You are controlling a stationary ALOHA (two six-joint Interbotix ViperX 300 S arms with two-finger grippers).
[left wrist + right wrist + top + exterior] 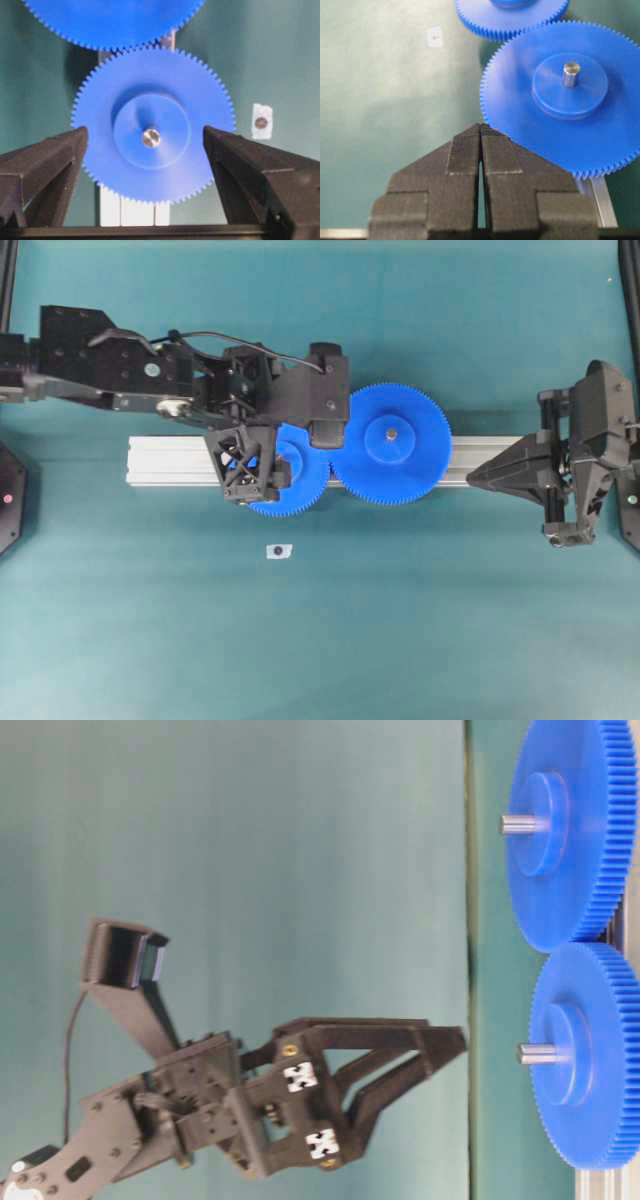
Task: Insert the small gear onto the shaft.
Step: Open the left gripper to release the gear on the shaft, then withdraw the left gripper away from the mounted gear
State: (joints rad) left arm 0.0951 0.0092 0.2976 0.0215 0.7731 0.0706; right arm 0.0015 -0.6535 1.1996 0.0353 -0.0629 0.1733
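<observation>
The small gear [152, 130] lies flat over the rail with the shaft [150, 137] through its hub; the pin's shiny tip pokes out. Its teeth meet those of the wider blue gear [390, 445]. My left gripper [145, 129] is open, one finger on each side of the small gear, holding nothing. From table level the left gripper [455, 1042] hangs a short way above the shaft [535, 1054], clear of the small gear [590, 1055]. My right gripper [480, 131] is shut on nothing. In the overhead view the right gripper [472, 478] points at the rail beside the wider gear.
The grooved aluminium rail [170, 460] runs left to right under both gears. A small white tag [279, 551] with a dark dot lies on the teal mat in front of the small gear. The wider gear sits on a pin [570, 74] of its own.
</observation>
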